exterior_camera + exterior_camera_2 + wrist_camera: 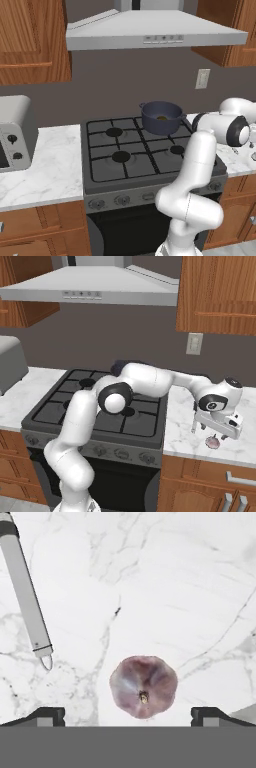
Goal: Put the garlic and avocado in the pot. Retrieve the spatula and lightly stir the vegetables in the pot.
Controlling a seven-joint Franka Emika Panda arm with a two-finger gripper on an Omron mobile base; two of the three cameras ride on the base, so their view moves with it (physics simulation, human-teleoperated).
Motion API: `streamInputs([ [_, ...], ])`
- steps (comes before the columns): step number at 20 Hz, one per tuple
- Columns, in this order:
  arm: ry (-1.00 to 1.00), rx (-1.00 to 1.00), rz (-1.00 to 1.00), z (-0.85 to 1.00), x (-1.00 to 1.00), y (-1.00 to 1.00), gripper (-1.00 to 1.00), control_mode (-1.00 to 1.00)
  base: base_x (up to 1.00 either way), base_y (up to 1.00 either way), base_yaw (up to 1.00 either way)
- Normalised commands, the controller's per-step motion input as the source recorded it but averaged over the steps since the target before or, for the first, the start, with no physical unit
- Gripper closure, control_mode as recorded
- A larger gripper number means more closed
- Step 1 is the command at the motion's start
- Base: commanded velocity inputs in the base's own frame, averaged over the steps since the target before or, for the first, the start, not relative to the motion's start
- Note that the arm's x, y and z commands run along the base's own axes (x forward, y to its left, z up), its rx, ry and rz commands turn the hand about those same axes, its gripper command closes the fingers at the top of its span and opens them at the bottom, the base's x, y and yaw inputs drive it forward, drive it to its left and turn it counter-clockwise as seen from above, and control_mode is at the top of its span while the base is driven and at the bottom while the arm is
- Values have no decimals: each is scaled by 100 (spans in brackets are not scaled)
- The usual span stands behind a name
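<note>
At the bottom of the hand view, your spread fingers flank the purplish garlic. Bare table lies open above it. The spatula lies at upper left, well apart.

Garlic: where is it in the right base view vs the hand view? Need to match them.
Right base view: garlic lower right, on the marble counter right of the stove, below the gripper.
Hand view: lower centre, between the open jaws; spatula upper left.
Shared landmark: the marble counter.
</note>
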Motion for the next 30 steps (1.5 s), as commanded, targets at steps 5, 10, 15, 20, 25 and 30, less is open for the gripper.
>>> streamInputs([
  [5, 7, 0, 3, -13, -1, 0, -100, -100, 0, 0, 0],
  [10, 7, 0, 3, -20, -4, 0, -100, -100, 0, 0, 0],
  [15, 6, 0, 5, -19, 0, 0, -100, -100, 0, 0, 0],
  [20, 2, 0, 5, -15, 0, 0, -100, -100, 0, 0, 0],
  [25, 0, 0, 4, -12, 0, 0, -100, -100, 0, 0, 0],
  [30, 0, 0, 3, -24, 0, 0, -100, -100, 0, 0, 0],
])
